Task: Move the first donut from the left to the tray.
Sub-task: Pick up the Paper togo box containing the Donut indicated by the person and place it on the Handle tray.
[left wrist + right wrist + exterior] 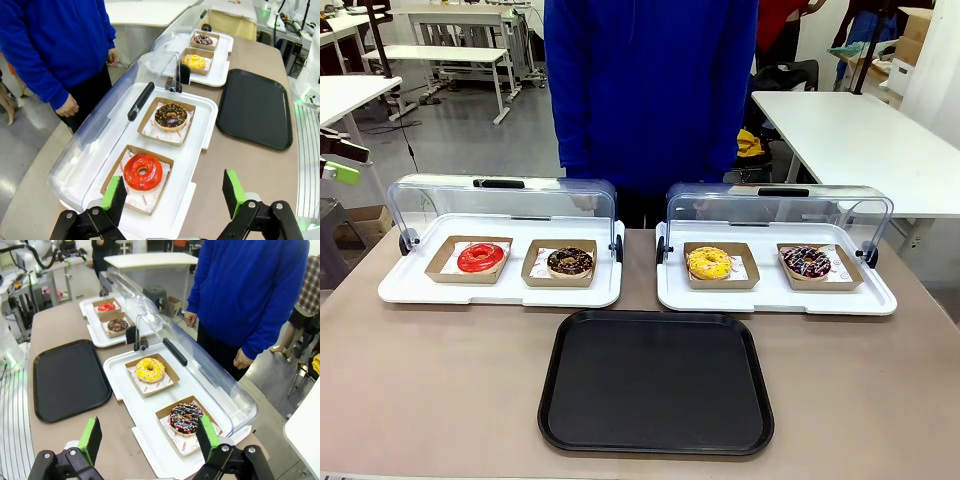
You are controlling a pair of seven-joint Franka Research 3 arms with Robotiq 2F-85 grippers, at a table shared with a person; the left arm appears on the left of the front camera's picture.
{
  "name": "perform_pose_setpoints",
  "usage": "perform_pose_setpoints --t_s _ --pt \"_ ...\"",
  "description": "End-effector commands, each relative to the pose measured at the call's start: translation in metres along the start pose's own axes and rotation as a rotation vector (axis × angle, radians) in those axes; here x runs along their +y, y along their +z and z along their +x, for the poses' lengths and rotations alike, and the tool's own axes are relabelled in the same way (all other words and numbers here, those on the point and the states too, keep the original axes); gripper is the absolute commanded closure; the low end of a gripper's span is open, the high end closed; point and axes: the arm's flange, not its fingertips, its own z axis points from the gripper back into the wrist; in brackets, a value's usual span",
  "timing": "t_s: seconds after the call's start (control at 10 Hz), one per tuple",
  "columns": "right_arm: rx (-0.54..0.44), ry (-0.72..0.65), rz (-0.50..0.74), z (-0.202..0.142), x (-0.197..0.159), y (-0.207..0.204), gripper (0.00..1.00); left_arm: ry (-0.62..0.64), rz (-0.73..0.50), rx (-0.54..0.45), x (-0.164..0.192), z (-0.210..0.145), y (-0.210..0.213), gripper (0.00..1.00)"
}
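Note:
The glossy red glazed donut (pixel 481 257) rests in its brown cardboard holder at the left end of the left white tray (pixel 410 290); it also appears in the left wrist view (pixel 143 172) and far off in the right wrist view (pixel 106 306). The black tray (pixel 656 382) lies bare at the table's near middle (pixel 254 107) (pixel 67 378). My left gripper (pixel 173 193) hangs open above the table edge by the red donut, nothing between its green pads. My right gripper (pixel 150 440) is open too, above the right white tray's near end.
A chocolate donut (pixel 570 262) sits beside the red one. The right white tray (pixel 775 295) holds a yellow donut (pixel 709 263) and a sprinkled chocolate one (pixel 806 262). Both clear lids (pixel 500 195) are swung back. A person in blue (pixel 650 90) stands at the far side.

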Motion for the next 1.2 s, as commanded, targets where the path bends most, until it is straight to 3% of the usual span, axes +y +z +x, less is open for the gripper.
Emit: perform_pose_setpoints --t_s 0.0,1.1 --pt "-0.027 0.026 -0.002 0.0003 -0.0027 -0.0011 0.0 -0.006 -0.006 -0.014 0.0 -0.0001 -0.0006 0.0" --pt "-0.027 0.026 -0.002 0.0003 -0.0027 -0.0011 0.0 -0.006 -0.006 -0.014 0.0 -0.0001 -0.0006 0.0"
